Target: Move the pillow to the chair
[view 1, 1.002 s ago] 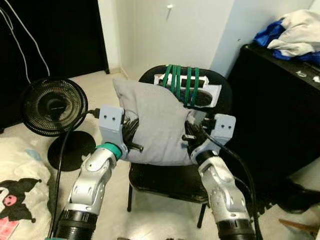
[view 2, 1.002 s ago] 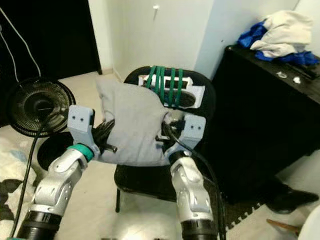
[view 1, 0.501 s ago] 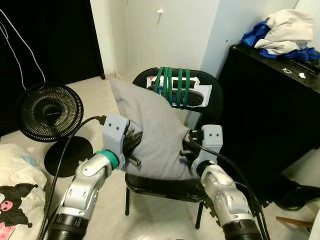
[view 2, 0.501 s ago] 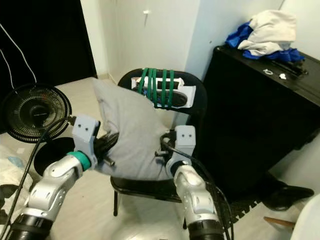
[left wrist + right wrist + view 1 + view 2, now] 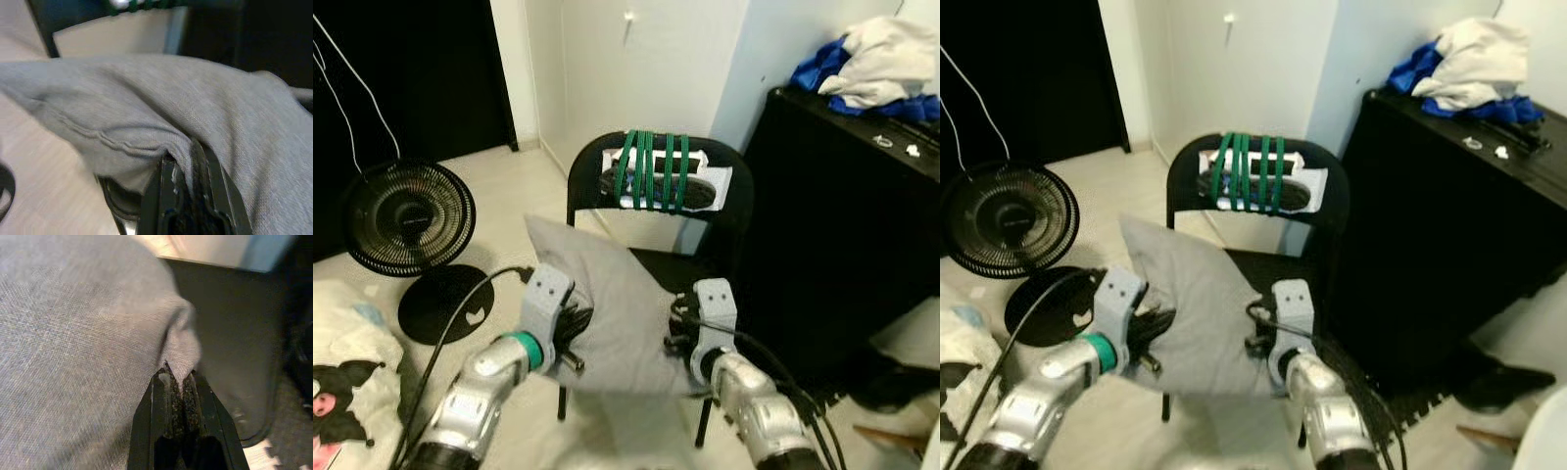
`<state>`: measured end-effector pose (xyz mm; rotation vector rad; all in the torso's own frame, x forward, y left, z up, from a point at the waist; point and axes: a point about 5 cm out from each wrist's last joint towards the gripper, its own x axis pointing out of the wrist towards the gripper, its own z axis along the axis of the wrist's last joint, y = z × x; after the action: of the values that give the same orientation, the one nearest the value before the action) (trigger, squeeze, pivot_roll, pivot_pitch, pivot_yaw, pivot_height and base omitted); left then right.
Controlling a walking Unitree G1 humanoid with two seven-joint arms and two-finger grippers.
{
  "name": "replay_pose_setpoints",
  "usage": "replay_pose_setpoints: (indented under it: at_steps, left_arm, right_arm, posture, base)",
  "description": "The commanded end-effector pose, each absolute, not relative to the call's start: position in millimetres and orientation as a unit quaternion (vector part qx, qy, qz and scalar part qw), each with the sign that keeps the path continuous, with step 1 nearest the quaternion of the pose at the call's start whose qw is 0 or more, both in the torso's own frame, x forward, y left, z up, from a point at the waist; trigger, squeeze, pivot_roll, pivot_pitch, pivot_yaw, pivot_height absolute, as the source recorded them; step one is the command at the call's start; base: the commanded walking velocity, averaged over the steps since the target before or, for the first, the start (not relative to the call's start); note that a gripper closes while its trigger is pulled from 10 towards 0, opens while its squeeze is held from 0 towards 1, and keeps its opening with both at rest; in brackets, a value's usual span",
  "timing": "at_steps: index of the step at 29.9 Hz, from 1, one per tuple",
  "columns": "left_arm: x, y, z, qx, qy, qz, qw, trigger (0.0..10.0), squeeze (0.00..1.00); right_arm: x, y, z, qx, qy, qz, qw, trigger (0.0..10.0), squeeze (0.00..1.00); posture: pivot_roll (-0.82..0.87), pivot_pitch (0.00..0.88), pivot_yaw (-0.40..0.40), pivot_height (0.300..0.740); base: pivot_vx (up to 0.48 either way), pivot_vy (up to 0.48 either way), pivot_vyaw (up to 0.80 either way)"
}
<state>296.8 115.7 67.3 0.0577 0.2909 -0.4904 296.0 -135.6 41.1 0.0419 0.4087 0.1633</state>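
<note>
A grey pillow [image 5: 612,308] hangs between my two grippers, over the front edge of the black chair [image 5: 700,269]. My left gripper [image 5: 576,323] is shut on the pillow's left edge, and the cloth [image 5: 146,112] folds between its black fingers [image 5: 168,193]. On the pillow's right edge my right gripper [image 5: 674,328] is shut too, pinching a corner of the fabric [image 5: 183,350] between its fingers [image 5: 161,406]. Green cord [image 5: 651,168] is wound around the chair's backrest over a white object.
A black floor fan [image 5: 406,220] with a round base stands to the left. A black cabinet [image 5: 842,225] with blue and white clothes [image 5: 876,64] on top stands right of the chair. Patterned bedding [image 5: 342,372] lies at lower left.
Both grippers have come down with the pillow, from level with the backrest to the seat's front edge. The backrest now shows in full. The camera has shifted a little.
</note>
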Motion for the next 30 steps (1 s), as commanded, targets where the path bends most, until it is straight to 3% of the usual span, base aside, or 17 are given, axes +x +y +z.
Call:
replay_pose_setpoints:
  at_steps: [1, 10, 20, 30]
  left_arm:
    - [305, 114, 67, 0.04, 0.124, -0.2, 0.971, 10.0, 0.0]
    - [300, 96, 53, 0.064, 0.141, -0.237, 0.959, 10.0, 0.0]
    - [310, 112, 46, 0.046, 0.13, -0.133, 0.981, 10.0, 0.0]
    - [310, 113, 48, 0.029, 0.108, -0.139, 0.984, 10.0, 0.0]
  right_arm:
    - [302, -154, 47, 0.008, 0.159, 0.018, 0.987, 10.0, 0.0]
    - [296, -160, 37, -0.013, 0.183, 0.004, 0.983, 10.0, 0.0]
    - [302, -164, 49, -0.006, 0.097, -0.029, 0.995, 10.0, 0.0]
    - [302, -158, 46, -0.016, 0.092, -0.027, 0.995, 10.0, 0.0]
  posture:
    - [0.01, 0.032, 0.015, 0.74]
    - [-0.02, 0.047, 0.015, 0.74]
    - [-0.02, 0.053, -0.012, 0.74]
    - [0.0, 0.061, -0.017, 0.74]
  base:
    - [0.0, 0.0, 0.0]
    - [0.0, 0.0, 0.0]
    - [0.0, 0.0, 0.0]
    - [0.0, 0.0, 0.0]
